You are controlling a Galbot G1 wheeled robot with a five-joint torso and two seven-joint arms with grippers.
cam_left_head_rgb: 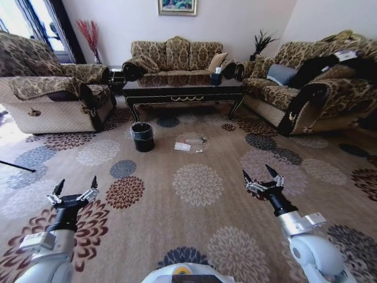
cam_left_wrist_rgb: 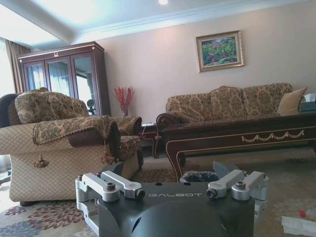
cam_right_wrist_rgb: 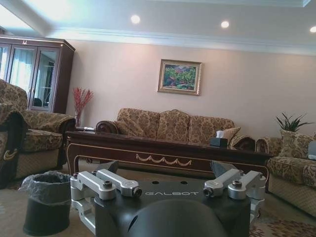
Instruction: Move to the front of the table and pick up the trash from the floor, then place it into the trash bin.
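The trash (cam_left_head_rgb: 189, 144) is seen on the floor (cam_left_head_rgb: 194, 224) just beside the trash bin (cam_left_head_rgb: 142, 136), uncollected; left gripper (cam_left_head_rgb: 75, 187) and right gripper (cam_left_head_rgb: 261, 175) are held well short, jaws apart, empty

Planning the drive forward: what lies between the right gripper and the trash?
In the head view, bare carpet floor between the open right gripper and the trash.

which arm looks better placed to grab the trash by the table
Probably right: the trash lies on the floor right of the trash bin, somewhat nearer the open right gripper than the open left gripper. Both are far off.
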